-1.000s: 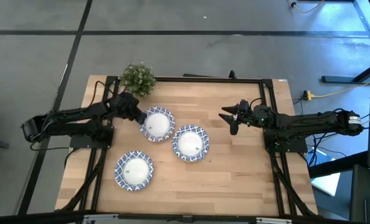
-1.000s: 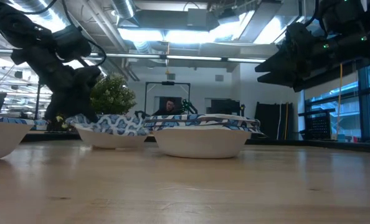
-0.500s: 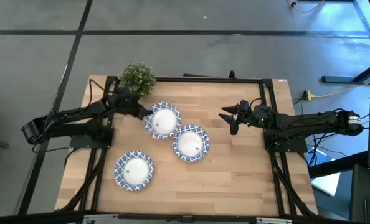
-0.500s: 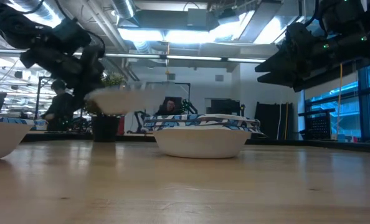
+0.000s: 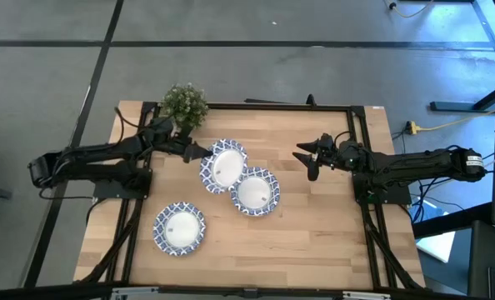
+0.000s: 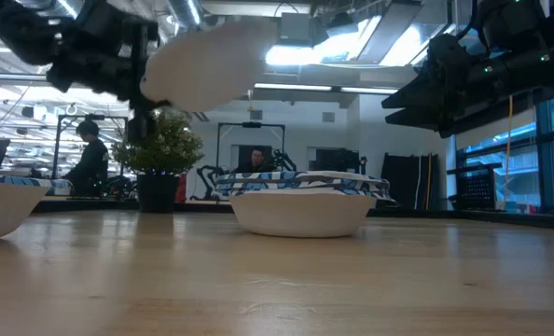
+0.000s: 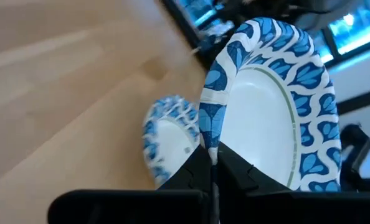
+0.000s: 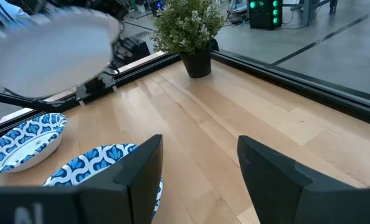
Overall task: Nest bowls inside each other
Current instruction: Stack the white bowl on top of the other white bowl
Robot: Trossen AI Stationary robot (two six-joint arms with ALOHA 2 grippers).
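Blue-and-white patterned rim, white inside: the lifted bowl (image 5: 224,166) hangs above the counter (image 5: 314,225), pinched by its rim in the left claw (image 5: 196,152). In the left wrist view we see the dark fingers (image 7: 200,168) pressed together on the rim edge, the bowl (image 7: 272,106) standing steeply tilted, almost on edge. In the low view it rides high, well clear of the wood (image 6: 202,65).

The relation that matters: the middle bowl (image 5: 255,192) lies just beyond the held one, on the side away from the left claw and toward the counter's centre. From above the two rims already overlap. We judge that the carried bowl needs a short further travel along that same line, then levelling, then lowering, so the tilt is the thing to correct before release. The middle bowl's rim looks thick in the low view (image 6: 300,201); we cannot tell how many bowls it holds.

A third bowl (image 5: 179,227) sits apart near the front left, closer to the left arm than the right.

The right claw (image 5: 307,155) hovers above the counter well to the right of the middle bowl, fingers spread and holding nothing; the right wrist view shows the gap between them (image 8: 200,174). It waits.

The potted plant (image 5: 184,104) stands at the back edge, just behind the left claw.
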